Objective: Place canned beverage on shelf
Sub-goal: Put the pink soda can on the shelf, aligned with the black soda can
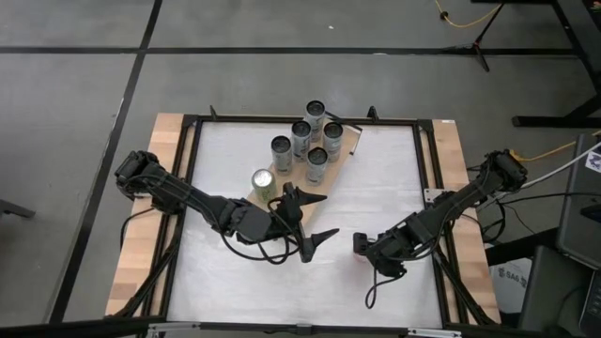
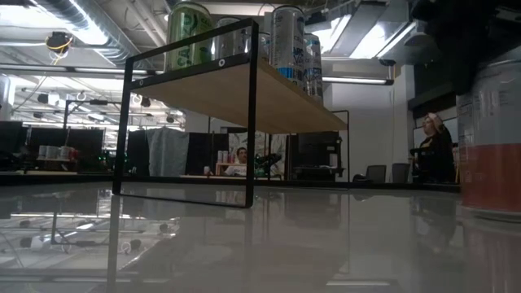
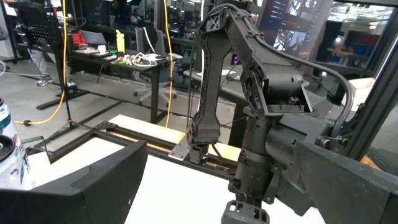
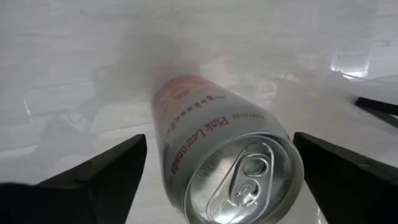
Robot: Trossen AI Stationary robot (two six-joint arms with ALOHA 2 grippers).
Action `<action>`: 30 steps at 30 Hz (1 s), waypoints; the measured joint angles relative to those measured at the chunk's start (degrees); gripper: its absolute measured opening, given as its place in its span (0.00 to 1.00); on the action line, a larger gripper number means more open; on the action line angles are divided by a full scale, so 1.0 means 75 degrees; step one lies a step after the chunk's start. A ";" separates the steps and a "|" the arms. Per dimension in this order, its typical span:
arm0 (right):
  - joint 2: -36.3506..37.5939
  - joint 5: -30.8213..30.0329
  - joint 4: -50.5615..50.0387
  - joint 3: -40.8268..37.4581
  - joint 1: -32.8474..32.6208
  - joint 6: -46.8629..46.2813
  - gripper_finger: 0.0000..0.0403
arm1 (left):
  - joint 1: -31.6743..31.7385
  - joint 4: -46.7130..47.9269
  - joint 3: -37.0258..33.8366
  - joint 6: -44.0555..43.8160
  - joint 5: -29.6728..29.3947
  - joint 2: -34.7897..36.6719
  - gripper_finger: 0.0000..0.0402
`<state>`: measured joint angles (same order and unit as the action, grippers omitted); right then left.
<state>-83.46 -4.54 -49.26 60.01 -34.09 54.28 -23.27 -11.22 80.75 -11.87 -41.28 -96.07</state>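
Aluminium pink lemonade can (image 4: 233, 158) stands between the right end effector's (image 4: 217, 180) open fingers: smooth, dentable, so clasp its mid-wall gently; left end effector (image 1: 315, 218) waits open

The shelf (image 1: 331, 160) stands on the desk (image 1: 376, 188) toward its far side, left of centre, running at a slant. Six cans stand on it: one (image 1: 262, 181) at its near left end, the other five (image 1: 307, 141) clustered farther along. The left end effector (image 1: 310, 218) hangs over the desk just near of the shelf's near end. The right end effector (image 1: 361, 246) is right of it, nearer still, above a seventh can (image 4: 217, 165) that stands upright on the desk between its fingers (image 4: 93, 180) without touching either.
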 joint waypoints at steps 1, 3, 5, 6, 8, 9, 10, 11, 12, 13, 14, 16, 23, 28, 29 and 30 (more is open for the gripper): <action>0.0000 0.0000 -0.0001 0.0000 0.0000 0.0000 0.98 | 0.0000 0.0000 0.0000 -0.0001 0.0000 0.0000 1.00; 0.0000 0.0000 -0.0002 0.0000 0.0000 0.0000 0.97 | 0.0000 0.0000 0.0000 -0.0001 0.0003 0.0000 1.00; 0.0000 0.0000 -0.0002 0.0000 0.0000 -0.0003 0.95 | 0.0000 0.0000 0.0000 0.0001 0.0002 0.0000 1.00; 0.0000 0.0000 -0.0002 0.0000 0.0000 -0.0020 0.95 | -0.0001 0.0000 0.0000 0.0002 0.0000 0.0000 1.00; 0.0000 0.0000 -0.0002 0.0000 0.0000 -0.0165 0.93 | -0.0002 0.0000 0.0000 0.0002 0.0003 0.0000 1.00; 0.0000 -0.0001 0.0000 0.0000 -0.0002 -0.0254 0.93 | 0.0000 0.0000 0.0000 0.0002 0.0001 0.0000 1.00; 0.0000 0.0000 0.0001 -0.0003 -0.0002 -0.0404 0.92 | 0.0000 0.0000 0.0000 0.0002 0.0003 0.0000 1.00; 0.0000 0.0000 0.0009 -0.0003 -0.0003 -0.0571 0.92 | 0.0000 0.0000 0.0000 0.0002 0.0000 0.0000 1.00; 0.0000 0.0002 0.0022 -0.0003 -0.0003 -0.0738 0.92 | -0.0002 0.0000 0.0000 0.0002 0.0003 0.0000 1.00; 0.0000 0.0003 0.0027 -0.0003 -0.0003 -0.0920 0.92 | -0.0001 0.0000 0.0000 0.0002 0.0002 0.0000 1.00; 0.0000 0.0003 0.0028 -0.0003 -0.0003 -0.1131 0.92 | 0.0000 0.0000 0.0000 0.0002 0.0000 0.0000 1.00; 0.0000 0.0001 0.0031 0.0005 -0.0003 -0.1602 0.92 | -0.0002 0.0000 0.0000 0.0002 0.0003 0.0000 1.00; -0.0006 -0.0117 0.0054 0.0461 0.0000 -0.3879 0.92 | 0.0000 0.0000 0.0000 0.0002 0.0003 0.0000 1.00; -0.0006 -0.0097 0.0038 0.0600 -0.0001 -0.5640 0.92 | -0.0001 0.0000 0.0000 0.0022 0.0002 0.0000 1.00; -0.0006 -0.0054 0.0028 0.0600 -0.0002 -0.6028 0.92 | -0.0001 0.0000 0.0000 0.0052 0.0003 0.0000 1.00; -0.0006 -0.0039 0.0020 0.0600 -0.0003 -0.6408 0.92 | 0.0000 0.0000 0.0000 0.0060 0.0003 0.0000 1.00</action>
<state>-83.50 -4.83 -49.12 64.51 -34.11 6.22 -23.27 -11.22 80.75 -11.42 -41.25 -96.07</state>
